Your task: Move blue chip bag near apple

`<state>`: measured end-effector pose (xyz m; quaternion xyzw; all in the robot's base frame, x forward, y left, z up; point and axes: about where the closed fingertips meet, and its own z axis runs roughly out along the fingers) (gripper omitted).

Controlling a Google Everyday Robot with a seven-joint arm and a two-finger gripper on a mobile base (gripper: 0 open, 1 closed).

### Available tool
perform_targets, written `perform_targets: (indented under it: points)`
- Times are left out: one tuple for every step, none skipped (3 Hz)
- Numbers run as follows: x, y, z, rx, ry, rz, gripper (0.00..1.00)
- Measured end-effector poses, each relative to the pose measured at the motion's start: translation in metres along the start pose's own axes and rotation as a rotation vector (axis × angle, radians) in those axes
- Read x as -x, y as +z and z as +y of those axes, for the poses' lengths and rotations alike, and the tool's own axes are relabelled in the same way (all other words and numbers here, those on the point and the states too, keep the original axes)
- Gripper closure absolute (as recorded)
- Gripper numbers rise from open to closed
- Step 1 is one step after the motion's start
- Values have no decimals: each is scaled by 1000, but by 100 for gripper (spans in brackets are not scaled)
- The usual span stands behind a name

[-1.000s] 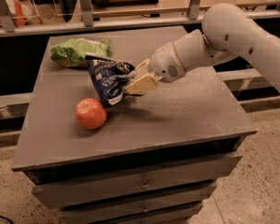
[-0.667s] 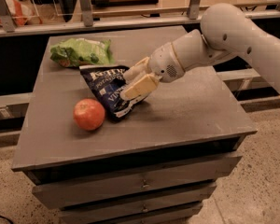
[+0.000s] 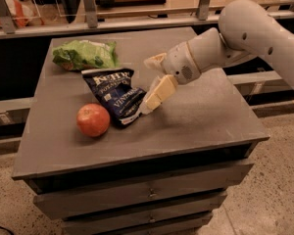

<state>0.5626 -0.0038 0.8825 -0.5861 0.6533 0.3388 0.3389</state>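
The blue chip bag [image 3: 114, 94] lies flat on the grey table [image 3: 201, 116], label up, its lower left edge right beside the apple [image 3: 93, 120]. The apple is red-orange and sits near the table's front left. My gripper [image 3: 148, 86] is at the bag's right edge with its two cream fingers spread apart. The lower finger [image 3: 158, 93] points down to the bag's right corner and seems to touch it. The upper finger [image 3: 155, 61] is above the table, clear of the bag. The gripper holds nothing.
A bright green snack bag [image 3: 85, 54] lies at the table's back left, just behind the blue bag. The table stands on a drawer cabinet [image 3: 147, 192]. A rail and shelf [image 3: 137, 21] run behind the table. My white arm [image 3: 255, 28] reaches in from the right.
The blue bag, held tilted above the table a second ago, has come down and lies flat beside the apple. The fingers have opened off it and the gripper has shifted slightly right.
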Motion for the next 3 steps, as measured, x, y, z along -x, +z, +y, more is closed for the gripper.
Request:
perform_targets:
  points:
    - [-3, -20, -5, -40, 1, 11, 0]
    - [-13, -54, -14, -117, -4, 40, 0]
    - [-13, -54, -14, -117, -4, 40, 0]
